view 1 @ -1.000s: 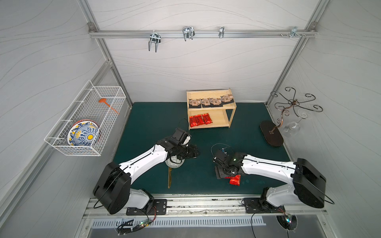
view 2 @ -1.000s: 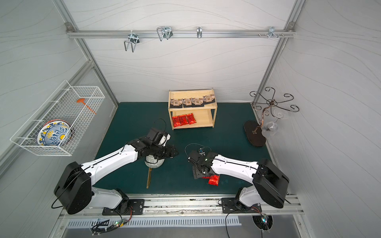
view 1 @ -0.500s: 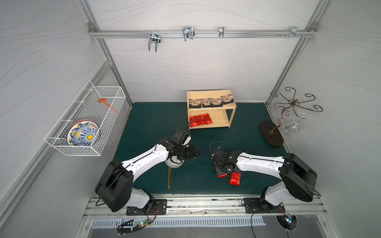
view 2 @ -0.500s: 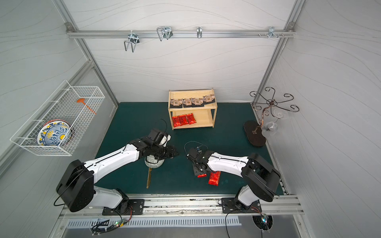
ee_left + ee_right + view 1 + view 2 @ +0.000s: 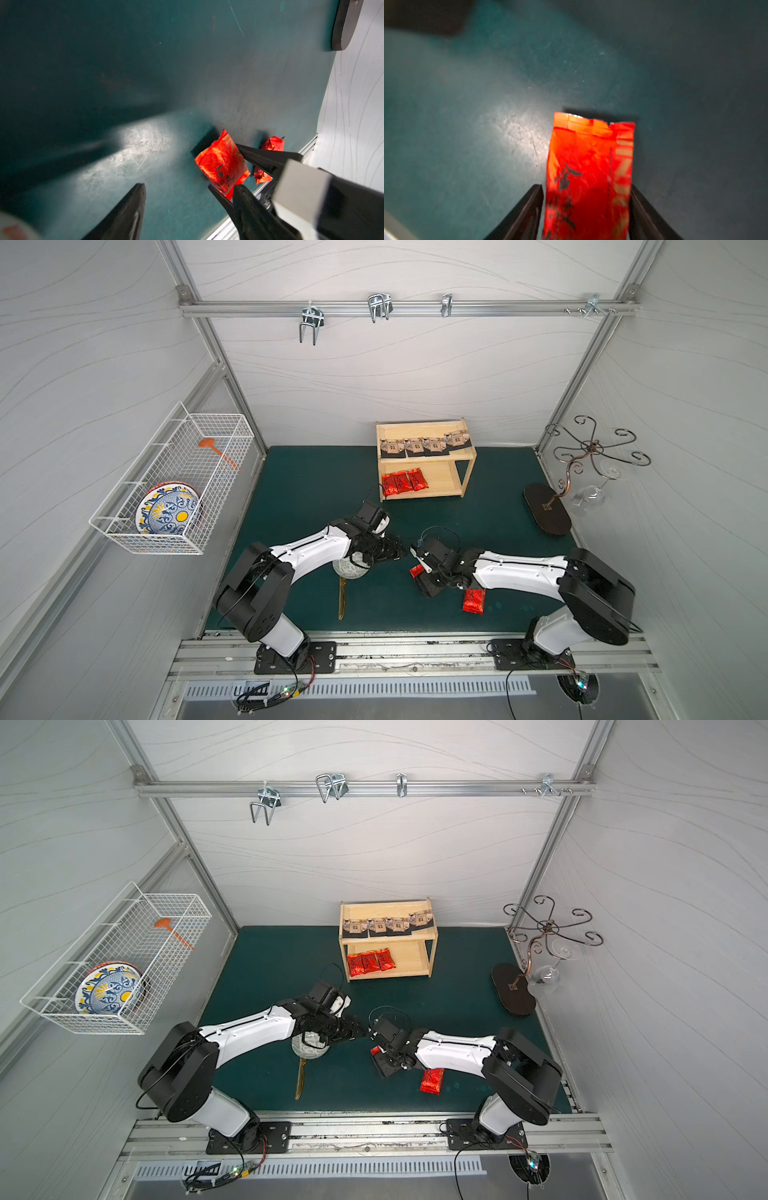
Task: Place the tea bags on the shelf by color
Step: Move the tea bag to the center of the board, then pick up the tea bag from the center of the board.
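Note:
My right gripper [image 5: 422,577] is shut on a red foil tea bag [image 5: 589,176], gripping it across its width and holding it just above the green mat. My left gripper [image 5: 190,187] stands open and empty close beside it, facing the held bag [image 5: 222,166]. A second red tea bag [image 5: 473,600] lies on the mat near the front, by the right arm. The light-wood shelf [image 5: 444,483] stands at the back. Several beige tea bags [image 5: 426,444] lie on its top tray and three red ones [image 5: 404,482] on its lower tier.
A patterned round bowl [image 5: 351,570] with a gold utensil [image 5: 341,601] lies under the left arm. A white wire basket [image 5: 166,489] with a plate hangs on the left wall. A metal glass stand [image 5: 548,510] is at the right, and a metal rail runs along the front edge.
My right gripper has closed on a red tea bag, lifted it and shifted left toward the left gripper. The left arm has swung its elbow inward, while its gripper has barely moved.

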`<act>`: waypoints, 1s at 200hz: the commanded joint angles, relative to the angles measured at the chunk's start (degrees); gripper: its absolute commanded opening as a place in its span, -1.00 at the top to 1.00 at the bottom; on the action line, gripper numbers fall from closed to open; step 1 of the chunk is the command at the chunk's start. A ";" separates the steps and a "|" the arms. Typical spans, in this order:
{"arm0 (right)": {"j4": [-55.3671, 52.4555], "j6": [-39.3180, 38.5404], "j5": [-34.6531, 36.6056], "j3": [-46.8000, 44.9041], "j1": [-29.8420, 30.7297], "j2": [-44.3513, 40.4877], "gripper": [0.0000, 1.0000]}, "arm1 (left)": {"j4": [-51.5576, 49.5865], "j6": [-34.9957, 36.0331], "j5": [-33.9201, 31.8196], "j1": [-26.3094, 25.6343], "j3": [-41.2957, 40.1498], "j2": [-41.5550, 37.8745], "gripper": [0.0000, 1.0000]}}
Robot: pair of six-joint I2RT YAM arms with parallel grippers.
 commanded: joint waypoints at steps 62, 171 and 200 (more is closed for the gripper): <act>12.91 6.82 -6.21 -13.15 -1.55 -14.30 0.40 | 8.30 0.32 6.60 -3.79 2.41 5.97 -0.05; 16.25 9.00 -6.49 -17.71 -1.64 -13.14 0.69 | 8.38 1.75 9.48 -6.76 3.95 11.16 0.19; 16.30 8.92 -6.75 -17.89 -2.40 -13.05 0.69 | 8.51 1.84 9.48 -6.83 3.74 11.30 0.52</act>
